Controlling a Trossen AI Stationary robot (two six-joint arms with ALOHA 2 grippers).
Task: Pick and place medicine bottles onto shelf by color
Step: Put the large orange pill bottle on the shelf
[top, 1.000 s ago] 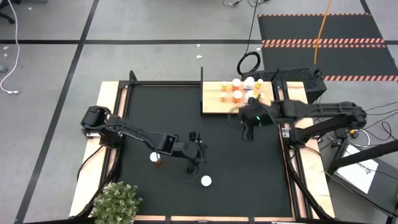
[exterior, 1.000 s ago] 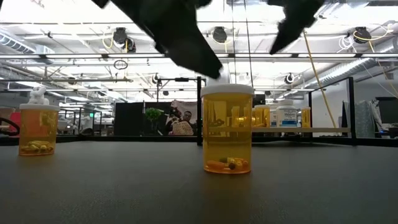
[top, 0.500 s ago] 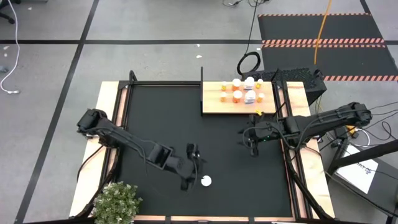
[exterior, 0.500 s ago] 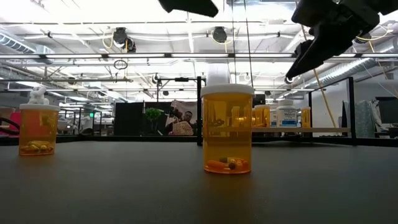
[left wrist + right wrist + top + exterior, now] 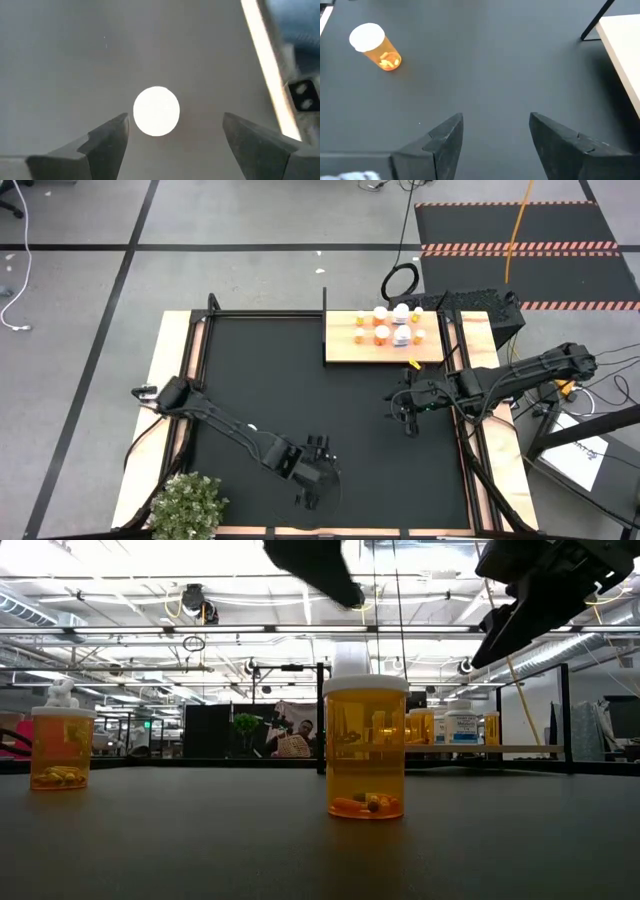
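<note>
Left gripper (image 5: 318,476) poised open, high view, near mat's front edge; right gripper (image 5: 406,412) open, empty, below light-wood shelf (image 5: 342,352) w/ bottles. Low view: orange white-capped medicine bottle (image 5: 365,747) upright, centre. Left wrist: fingers (image 5: 107,135) astride white cap (image 5: 156,111), apart. Right wrist: second orange bottle (image 5: 375,47) standing well off.

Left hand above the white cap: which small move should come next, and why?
Probably shift slightly left in the left wrist view, then lower. In the left wrist view the left hand is open, and the bottle's white cap lies closer to its left finger than its right, not yet between them in height. The right hand waits near the shelf.
</note>
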